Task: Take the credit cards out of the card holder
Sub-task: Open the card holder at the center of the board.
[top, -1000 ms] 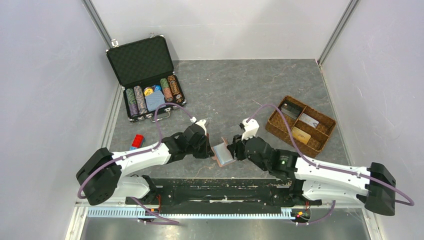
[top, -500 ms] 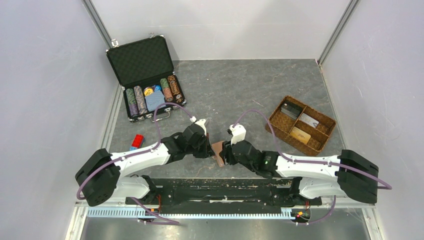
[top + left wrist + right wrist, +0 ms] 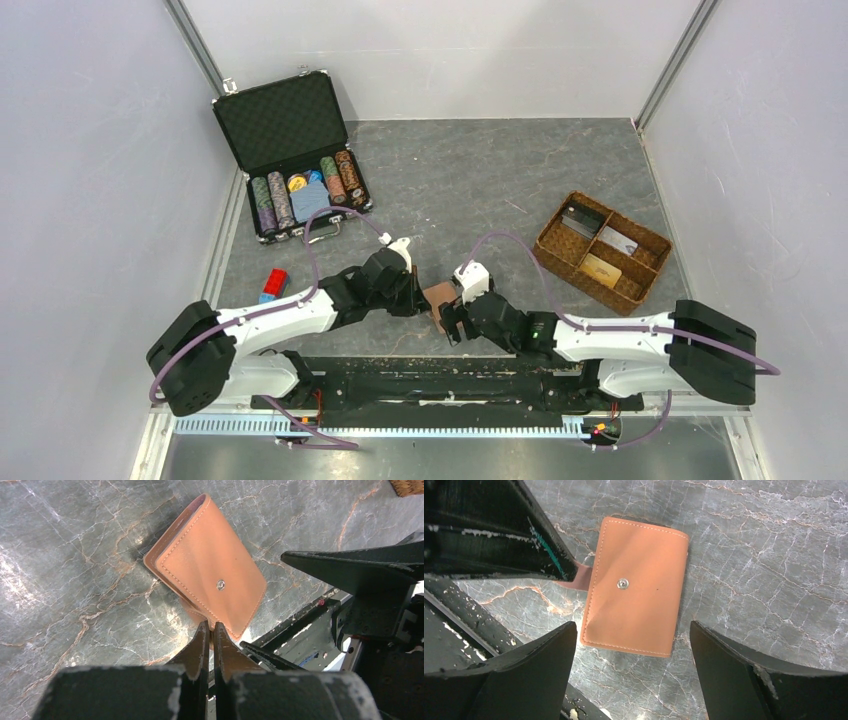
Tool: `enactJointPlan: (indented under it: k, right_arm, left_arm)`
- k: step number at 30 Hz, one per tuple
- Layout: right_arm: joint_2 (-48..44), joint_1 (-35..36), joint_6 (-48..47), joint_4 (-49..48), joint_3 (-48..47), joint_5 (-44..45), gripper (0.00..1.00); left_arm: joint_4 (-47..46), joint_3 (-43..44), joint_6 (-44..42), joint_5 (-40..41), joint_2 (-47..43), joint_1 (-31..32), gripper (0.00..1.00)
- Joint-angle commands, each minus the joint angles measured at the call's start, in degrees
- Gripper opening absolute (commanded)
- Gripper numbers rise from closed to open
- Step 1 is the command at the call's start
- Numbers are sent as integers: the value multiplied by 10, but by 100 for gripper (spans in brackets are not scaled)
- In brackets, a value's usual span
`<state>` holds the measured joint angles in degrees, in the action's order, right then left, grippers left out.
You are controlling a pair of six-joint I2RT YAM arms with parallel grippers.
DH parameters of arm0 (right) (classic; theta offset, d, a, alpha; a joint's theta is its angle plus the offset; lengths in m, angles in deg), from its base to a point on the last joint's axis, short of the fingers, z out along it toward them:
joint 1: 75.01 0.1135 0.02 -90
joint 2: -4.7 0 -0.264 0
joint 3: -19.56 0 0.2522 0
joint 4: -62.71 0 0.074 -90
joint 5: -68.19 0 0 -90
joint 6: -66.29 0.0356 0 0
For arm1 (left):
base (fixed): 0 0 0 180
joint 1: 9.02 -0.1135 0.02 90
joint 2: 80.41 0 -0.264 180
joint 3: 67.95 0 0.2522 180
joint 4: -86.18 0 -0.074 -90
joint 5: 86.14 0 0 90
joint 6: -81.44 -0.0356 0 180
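1. We found the card holder (image 3: 636,585) folded shut with its snap stud facing up. It lay flat on the grey marbled table (image 3: 774,555) near the front edge, between the two grippers.
2. The left gripper (image 3: 210,627) was fully closed, its tips pinching the holder's snap tab.
3. The right gripper (image 3: 633,630) stood wide open with one finger on either side of the holder, gripping nothing.
4. We noted credit cards (image 3: 617,240) lying in the woven divided tray (image 3: 582,284), well apart to the right.

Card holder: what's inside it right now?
The card holder is folded shut, so only its tan outer leather and snap stud show. Whatever is inside is covered by the closed flap and cannot be seen.
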<state>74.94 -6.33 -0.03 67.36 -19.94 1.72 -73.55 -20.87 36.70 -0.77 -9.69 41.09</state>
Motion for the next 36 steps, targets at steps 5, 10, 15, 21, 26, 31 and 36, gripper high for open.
enactJointPlan:
  k: [5, 10, 15, 21, 26, 31, 36]
  right_arm:
    - [33, 37, -36, -44, -4, 46, 87]
    - [60, 61, -47, -21, -36, 105, 87]
    - [85, 66, -37, 1, -52, 151, 76]
    - [64, 67, -7, 1, -36, 181, 64]
    - [37, 67, -1, 18, -34, 200, 61]
    - [28, 65, -3, 27, -37, 223, 56]
    - [30, 42, -4, 45, -47, 215, 50]
  left_arm:
    - [-34, -2, 26, -5, -12, -2, 2]
    - [-35, -2, 26, -7, -8, -2, 2]
    - [-26, -3, 23, -4, -8, -2, 2]
    - [2, -1, 11, 7, -11, -2, 2]
    - [6, -6, 10, 9, -14, -2, 2]
    - [11, -8, 4, 11, -12, -2, 2]
    - [15, -16, 2, 11, -12, -2, 2]
